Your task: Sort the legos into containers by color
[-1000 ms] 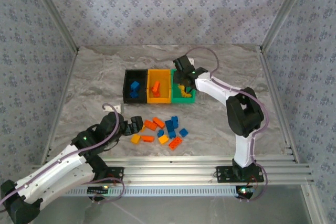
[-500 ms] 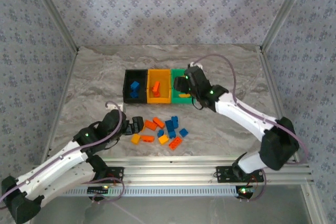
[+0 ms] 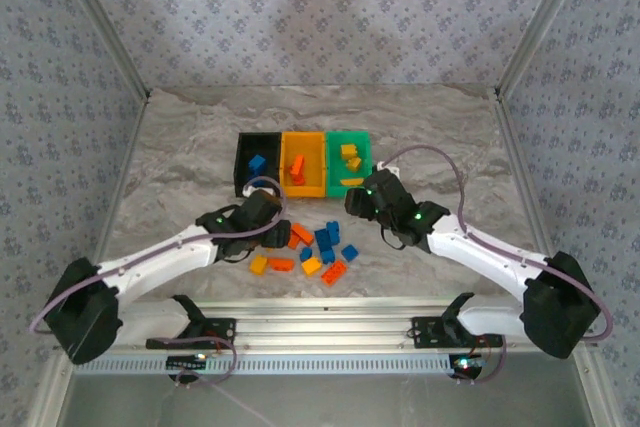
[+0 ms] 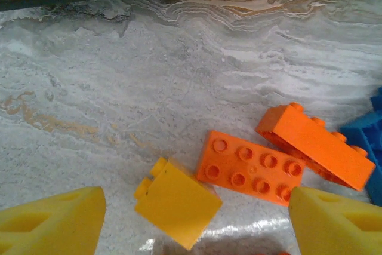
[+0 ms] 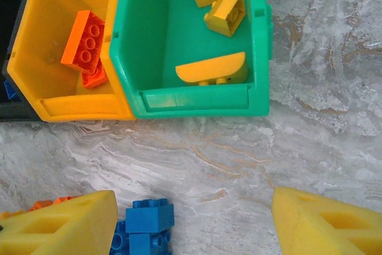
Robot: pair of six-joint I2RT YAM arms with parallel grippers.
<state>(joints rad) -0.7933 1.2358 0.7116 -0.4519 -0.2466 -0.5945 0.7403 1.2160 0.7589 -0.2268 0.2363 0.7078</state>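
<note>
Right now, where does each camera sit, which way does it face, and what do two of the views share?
Top external: above and behind the arms, looking down at the table; both arms, left claw and right claw show.
Left wrist: on the left arm, looking down at loose orange bricks; its two yellow fingers show.
Right wrist: on the right arm, looking down at the green bin; its yellow fingers show.
Shared: top external and right wrist both show the green bin's yellow bricks.
</note>
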